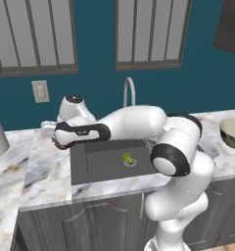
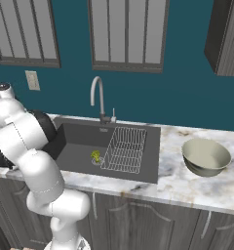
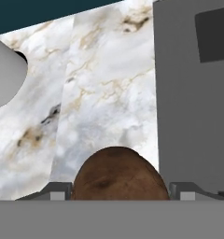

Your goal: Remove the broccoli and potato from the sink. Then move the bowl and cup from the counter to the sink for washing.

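Hand view: your hand [image 3: 119, 190] pinches the potato [image 3: 117, 173] over the marble bench [image 3: 104, 93], sink [image 3: 193, 116] lying off to its right.

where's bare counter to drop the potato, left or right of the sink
Left: the marble counter under the pincer, between the sink edge and the grey rounded thing, is bare. Right: the bowl takes up much of that strip. In the basin, the wire rack and broccoli crowd the right half.

Your two base views look forward and down from behind, sharing the sink [image 1: 109, 162]; your hand view sits close above the counter [image 3: 109, 102].
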Motion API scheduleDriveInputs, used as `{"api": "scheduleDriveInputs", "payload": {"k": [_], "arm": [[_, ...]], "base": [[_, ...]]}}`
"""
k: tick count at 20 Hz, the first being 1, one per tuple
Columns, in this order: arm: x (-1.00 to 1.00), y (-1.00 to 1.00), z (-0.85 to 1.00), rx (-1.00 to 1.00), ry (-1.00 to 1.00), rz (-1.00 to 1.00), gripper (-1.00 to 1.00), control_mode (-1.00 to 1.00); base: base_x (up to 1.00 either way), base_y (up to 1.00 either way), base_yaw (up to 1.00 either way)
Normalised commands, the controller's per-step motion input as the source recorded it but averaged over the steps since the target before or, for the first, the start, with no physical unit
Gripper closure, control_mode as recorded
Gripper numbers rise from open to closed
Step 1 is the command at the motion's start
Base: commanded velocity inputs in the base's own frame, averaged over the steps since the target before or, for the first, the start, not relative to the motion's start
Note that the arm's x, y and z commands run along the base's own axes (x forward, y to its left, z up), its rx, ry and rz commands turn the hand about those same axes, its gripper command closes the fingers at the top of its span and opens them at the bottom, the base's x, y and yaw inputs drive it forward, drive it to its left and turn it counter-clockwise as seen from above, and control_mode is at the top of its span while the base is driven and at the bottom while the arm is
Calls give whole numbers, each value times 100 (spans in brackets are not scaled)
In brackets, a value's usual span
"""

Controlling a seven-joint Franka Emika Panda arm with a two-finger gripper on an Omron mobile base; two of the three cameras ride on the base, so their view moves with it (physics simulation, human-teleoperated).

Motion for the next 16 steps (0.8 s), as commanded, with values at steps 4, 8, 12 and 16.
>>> {"api": "scheduleDriveInputs", "payload": {"k": [4, 8, 12, 16], "arm": [[0, 29, -23, 0, 0, -2, 100, -100], [0, 25, -22, 0, 0, -4, 100, -100], [2, 21, -18, 0, 0, -7, 100, -100], [4, 21, -19, -1, 0, -7, 100, -100]], "base": [[0, 0, 0], [0, 0, 0], [0, 0, 0], [0, 0, 0]]}}
